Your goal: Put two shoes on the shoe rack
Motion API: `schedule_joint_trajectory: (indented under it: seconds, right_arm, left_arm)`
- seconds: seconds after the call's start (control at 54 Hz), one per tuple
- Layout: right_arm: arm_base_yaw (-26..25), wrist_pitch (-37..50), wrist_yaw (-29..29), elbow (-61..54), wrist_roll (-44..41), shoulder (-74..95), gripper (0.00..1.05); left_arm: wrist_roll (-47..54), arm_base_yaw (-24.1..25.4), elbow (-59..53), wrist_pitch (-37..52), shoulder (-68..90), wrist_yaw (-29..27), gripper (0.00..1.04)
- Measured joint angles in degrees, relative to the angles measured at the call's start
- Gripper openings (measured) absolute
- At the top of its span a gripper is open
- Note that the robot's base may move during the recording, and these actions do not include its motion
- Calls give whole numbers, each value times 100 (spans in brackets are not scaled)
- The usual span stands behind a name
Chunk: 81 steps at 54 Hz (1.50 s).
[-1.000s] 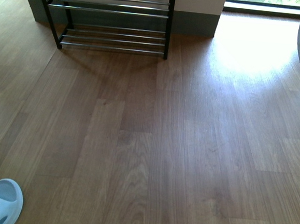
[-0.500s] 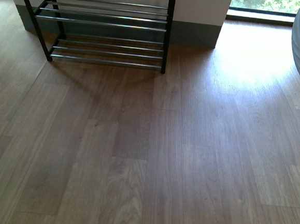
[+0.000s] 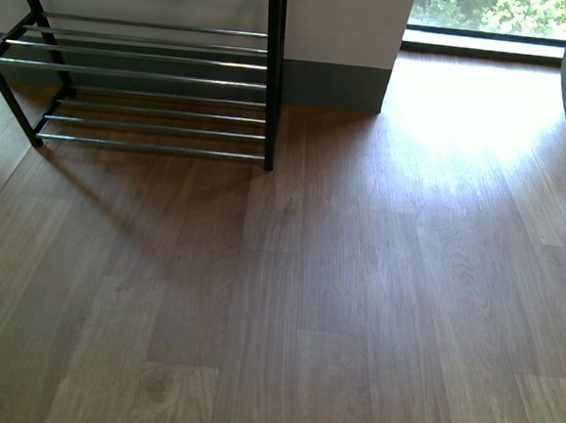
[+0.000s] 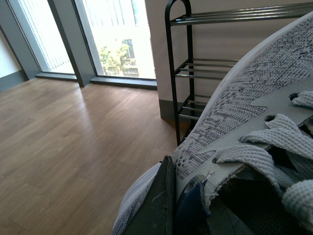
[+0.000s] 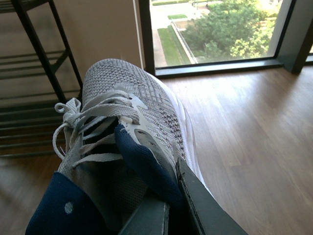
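Shoe rack [image 3: 151, 147] nearer; sneakers [image 4: 244, 107] [image 5: 127, 88] mostly wrist-view

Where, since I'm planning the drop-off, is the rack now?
In the front view the rack stands upper left on the floor, by the wall, left of the window. Both wrist views show it behind the left sneaker and right sneaker.

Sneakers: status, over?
Left tool shut on grey sneaker; right tool shut on second grey sneaker. Shoe rack ahead-left, visible tiers bare. Floor between unobstructed.
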Motion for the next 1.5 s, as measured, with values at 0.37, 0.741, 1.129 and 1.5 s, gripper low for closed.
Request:
schedule_joint_trajectory:
  seconds: [0.37, 0.741, 1.129, 1.5]
  right_arm:
    - [0, 0, 33, 0, 0, 0, 1]
    - [0, 0, -22, 0, 0, 0, 1]
    - [0, 0, -11, 0, 0, 0, 1]
    - [0, 0, -15, 0, 0, -2, 1]
  left_arm:
    - [0, 0, 0, 0, 2, 26, 2]
    - [2, 0, 0, 0, 0, 2, 2]
    - [2, 7, -2, 0, 0, -17, 2]
    - [2, 7, -2, 0, 0, -15, 2]
